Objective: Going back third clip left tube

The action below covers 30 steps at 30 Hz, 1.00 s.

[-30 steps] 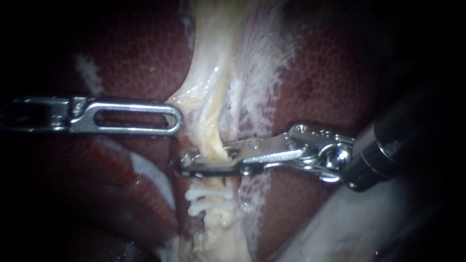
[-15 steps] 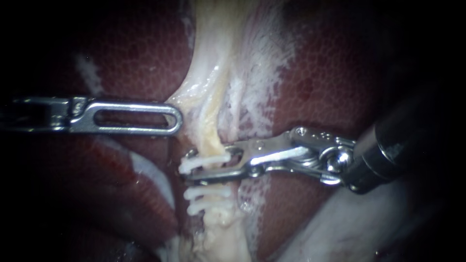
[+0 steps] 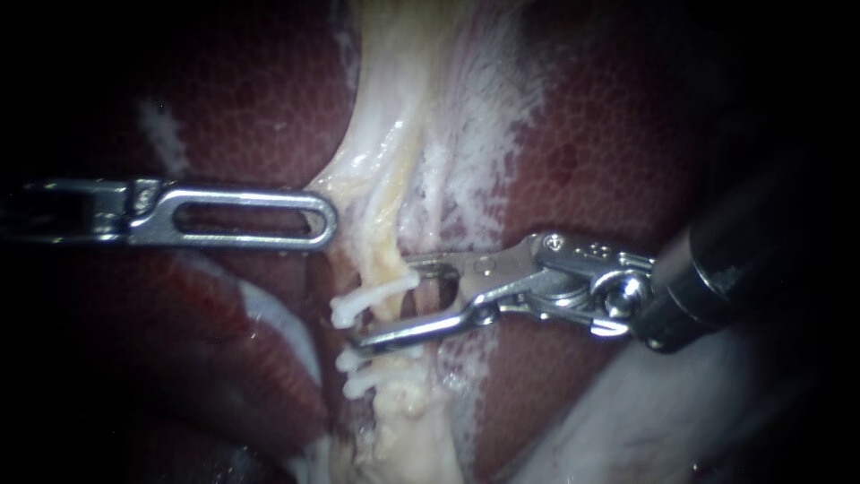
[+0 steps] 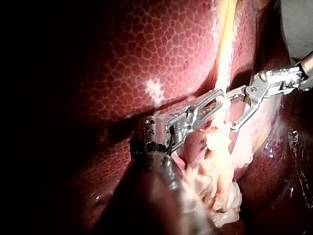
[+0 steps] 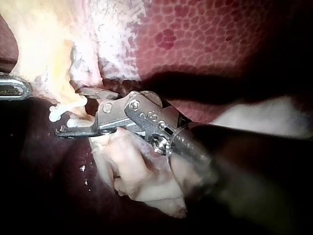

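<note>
A pale yellow tube (image 3: 391, 235) runs down between the dark red liver lobes (image 3: 591, 152). A white clip (image 3: 369, 298) sits across it, between the open jaws of my right instrument (image 3: 383, 301), one jaw on either side of it. Two more white clips (image 3: 369, 367) lie across the tube just below the lower jaw. The right wrist view shows the same open jaws (image 5: 71, 111) astride the clips (image 5: 62, 114). My left instrument (image 3: 327, 220) lies flat, its slotted jaws shut on the edge of the pale tissue beside the tube, as also seen from its wrist (image 4: 217, 100).
Whitish frayed tissue (image 3: 475, 152) spreads to the right of the tube. Lumpy pale tissue (image 3: 403, 430) hangs below the clips. The right instrument's dark shaft (image 3: 717, 269) crosses the right side over a pale fold (image 3: 627, 421).
My right instrument's jaws, pressed together across the tube a second ago, have opened wide and left a white clip on it. The left instrument has not moved.
</note>
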Each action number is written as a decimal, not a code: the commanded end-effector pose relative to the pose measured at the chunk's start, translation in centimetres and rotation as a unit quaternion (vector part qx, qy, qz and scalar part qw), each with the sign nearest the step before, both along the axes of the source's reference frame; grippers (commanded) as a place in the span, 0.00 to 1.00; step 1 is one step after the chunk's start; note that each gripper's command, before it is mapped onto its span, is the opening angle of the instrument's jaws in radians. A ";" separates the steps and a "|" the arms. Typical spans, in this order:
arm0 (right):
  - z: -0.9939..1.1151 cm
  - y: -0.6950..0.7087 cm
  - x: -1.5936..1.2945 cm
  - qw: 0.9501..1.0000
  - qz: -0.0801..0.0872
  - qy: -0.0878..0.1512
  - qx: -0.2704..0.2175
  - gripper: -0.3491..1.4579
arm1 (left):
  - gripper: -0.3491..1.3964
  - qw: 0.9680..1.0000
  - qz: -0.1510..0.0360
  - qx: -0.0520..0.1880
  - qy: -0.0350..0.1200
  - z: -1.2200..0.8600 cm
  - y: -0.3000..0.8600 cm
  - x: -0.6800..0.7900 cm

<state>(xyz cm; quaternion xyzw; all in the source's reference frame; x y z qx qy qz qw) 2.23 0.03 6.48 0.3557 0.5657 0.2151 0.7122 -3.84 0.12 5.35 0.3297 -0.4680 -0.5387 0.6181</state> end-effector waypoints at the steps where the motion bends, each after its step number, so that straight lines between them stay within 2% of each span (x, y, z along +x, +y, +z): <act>1: -0.02 0.02 -0.05 1.000 0.002 -0.001 -0.006 0.52 | 0.00 1.000 0.000 0.000 0.000 0.00 0.00 0.00; 9: -0.10 0.08 -0.42 0.999 0.010 -0.006 -0.035 0.52 | 0.00 1.000 0.000 0.000 0.000 0.00 0.00 0.00; 17: -0.28 0.20 -0.93 0.998 0.017 -0.014 -0.060 0.52 | 0.00 1.000 0.000 0.000 0.000 0.01 0.00 0.00; 23: -0.54 0.28 -1.18 0.997 0.016 -0.014 -0.077 0.52 | 0.00 1.000 0.000 0.000 0.000 0.02 0.00 0.00; 30: -0.83 0.36 -1.32 0.996 0.022 -0.020 -0.087 0.52 | 0.00 1.000 0.000 0.000 0.000 0.03 0.00 -0.01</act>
